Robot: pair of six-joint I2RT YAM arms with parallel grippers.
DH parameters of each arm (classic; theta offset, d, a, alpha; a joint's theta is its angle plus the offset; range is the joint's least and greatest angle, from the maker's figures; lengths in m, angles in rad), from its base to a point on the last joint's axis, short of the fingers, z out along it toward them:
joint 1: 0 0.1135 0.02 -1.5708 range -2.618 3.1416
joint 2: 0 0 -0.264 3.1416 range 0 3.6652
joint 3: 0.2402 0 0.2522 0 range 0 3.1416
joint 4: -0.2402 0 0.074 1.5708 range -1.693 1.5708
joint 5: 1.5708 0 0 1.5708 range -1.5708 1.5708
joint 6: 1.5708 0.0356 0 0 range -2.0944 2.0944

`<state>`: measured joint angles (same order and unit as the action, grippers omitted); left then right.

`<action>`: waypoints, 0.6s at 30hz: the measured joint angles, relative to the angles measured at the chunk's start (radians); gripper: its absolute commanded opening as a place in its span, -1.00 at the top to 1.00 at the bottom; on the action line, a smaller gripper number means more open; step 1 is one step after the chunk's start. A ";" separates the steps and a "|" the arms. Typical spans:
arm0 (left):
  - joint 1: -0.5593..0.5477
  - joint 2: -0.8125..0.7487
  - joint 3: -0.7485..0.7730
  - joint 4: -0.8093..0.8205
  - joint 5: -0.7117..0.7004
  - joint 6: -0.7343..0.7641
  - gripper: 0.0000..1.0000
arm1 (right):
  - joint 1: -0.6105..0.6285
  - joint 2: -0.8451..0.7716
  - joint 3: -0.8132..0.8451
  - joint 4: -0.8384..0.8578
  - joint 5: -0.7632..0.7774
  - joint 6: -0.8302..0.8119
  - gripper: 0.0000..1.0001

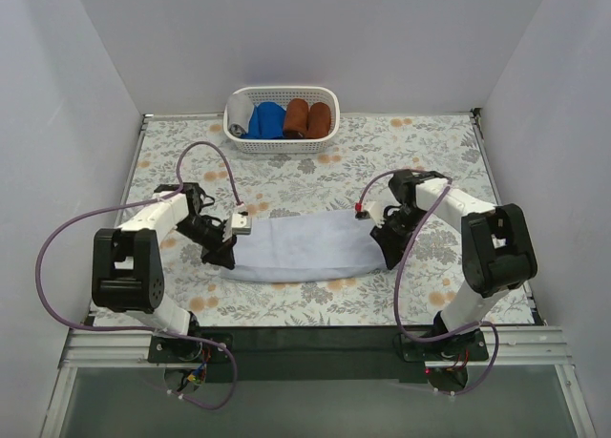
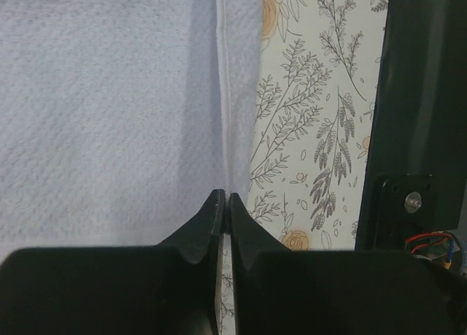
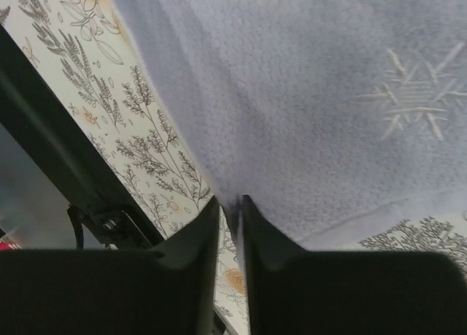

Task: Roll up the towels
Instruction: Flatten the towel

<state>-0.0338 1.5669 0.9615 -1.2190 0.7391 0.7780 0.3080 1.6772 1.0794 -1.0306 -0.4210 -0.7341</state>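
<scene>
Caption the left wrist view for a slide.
Left pincer pinched shut on the hem of the pale lavender towel over the floral tablecloth.

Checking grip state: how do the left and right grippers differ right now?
Left gripper: jaws pressed together on the towel's hemmed edge. Right gripper: a narrow gap between the jaws, towel corner in it. Left sits at the towel's left end, right at its right end. Both are low at its near edge.

Soft, even light fills the overhead view, with only faint shadows beneath the arms on the bench (image 1: 401, 152). Both wrist views are dimmer; each black end effector sits close to the lens, slightly blurred, casting a soft shadow on the pale towel (image 2: 109, 116).
</scene>
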 measured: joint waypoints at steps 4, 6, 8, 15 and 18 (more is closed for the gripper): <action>-0.009 0.000 -0.019 -0.007 -0.023 0.026 0.49 | 0.029 -0.004 -0.025 -0.012 0.001 -0.014 0.14; -0.007 0.001 0.000 -0.027 -0.028 0.033 0.41 | 0.033 -0.013 -0.022 -0.019 -0.002 -0.022 0.10; 0.001 0.002 0.043 -0.047 -0.024 0.032 0.39 | 0.026 -0.022 0.004 -0.041 -0.005 -0.026 0.10; 0.064 0.077 0.246 -0.045 0.030 -0.055 0.31 | -0.064 0.011 0.253 -0.045 -0.020 0.008 0.19; 0.108 0.133 0.279 0.046 0.027 -0.160 0.29 | -0.116 0.069 0.333 -0.016 -0.011 0.050 0.19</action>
<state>0.0742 1.7000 1.2404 -1.1732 0.7658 0.6178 0.1917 1.7466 1.4120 -1.0462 -0.4324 -0.6842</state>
